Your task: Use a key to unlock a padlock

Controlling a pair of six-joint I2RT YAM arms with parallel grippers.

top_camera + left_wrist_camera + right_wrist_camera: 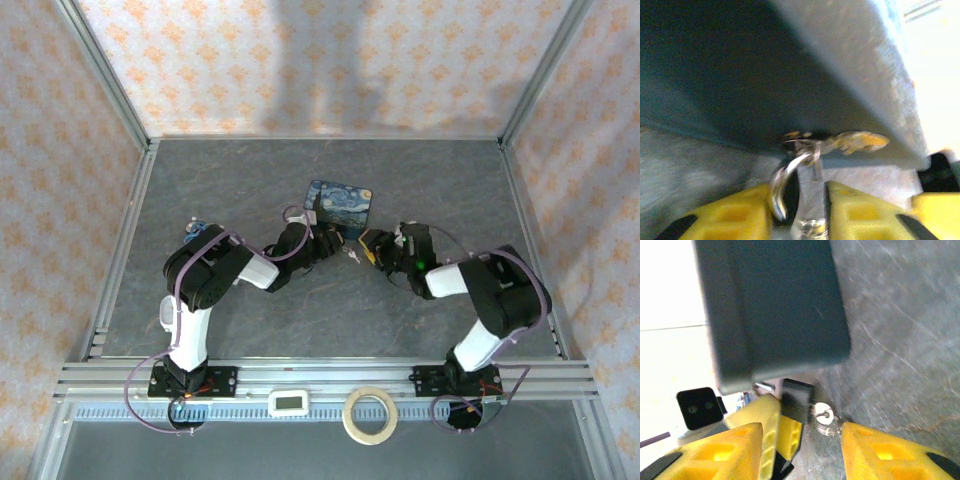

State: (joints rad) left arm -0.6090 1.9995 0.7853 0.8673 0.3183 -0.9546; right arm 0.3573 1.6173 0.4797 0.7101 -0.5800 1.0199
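The padlock [798, 400], a small dark block, sits at the tips of my left gripper [338, 246], which is partly open. Its thin shackle [762, 387] pokes out toward the blue painted tin [340, 203]. In the left wrist view the padlock [810, 192] stands between the yellow fingers [747, 212], and its shackle curves up on the left. The key [822, 416] shows a round head on a ring against the padlock's side. Its toothed blade [860, 141] points right. My right gripper [802, 429] is open in front of padlock and key, close beside the left one [373, 248].
The tin's dark side [770, 305] hangs close over both grippers. Grey table [250, 190] spreads left and behind, fenced by aluminium rails. A white timer [292, 402] and a tape roll [369, 413] lie on the front rail.
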